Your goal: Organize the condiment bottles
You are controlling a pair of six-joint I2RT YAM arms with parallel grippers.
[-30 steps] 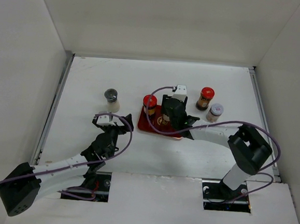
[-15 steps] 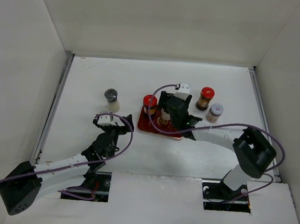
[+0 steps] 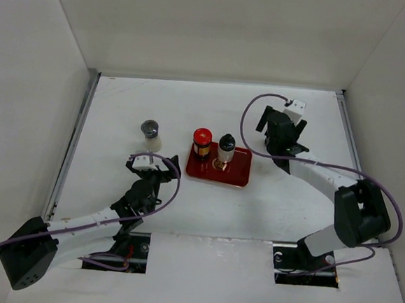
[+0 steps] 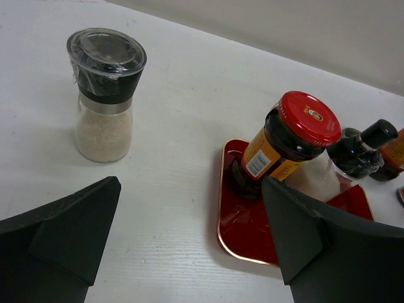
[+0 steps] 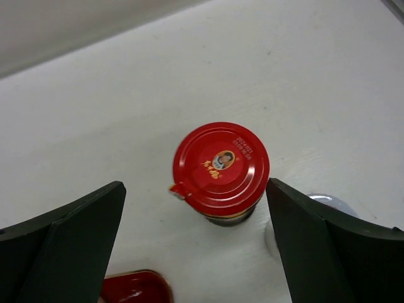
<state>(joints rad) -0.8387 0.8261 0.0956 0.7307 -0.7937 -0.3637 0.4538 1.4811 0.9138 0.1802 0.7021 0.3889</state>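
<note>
On the red tray (image 3: 239, 172): the black-capped bottle (image 3: 226, 148) now stands released, beside a red-capped bottle (image 3: 202, 143).
Right gripper (image 3: 280, 133): has left the tray; its fingers are spread and empty, flanking the second red-capped bottle (image 5: 221, 169).
Left gripper (image 4: 189, 189): fingers spread, holding nothing, near the grinder (image 4: 105, 95).
Meaning: two are placed, and the second red one looks to be next.
Count: two red-capped, one black-capped, one grinder, and one pale-lidded bottle (image 5: 328, 203) seen only partly.
</note>
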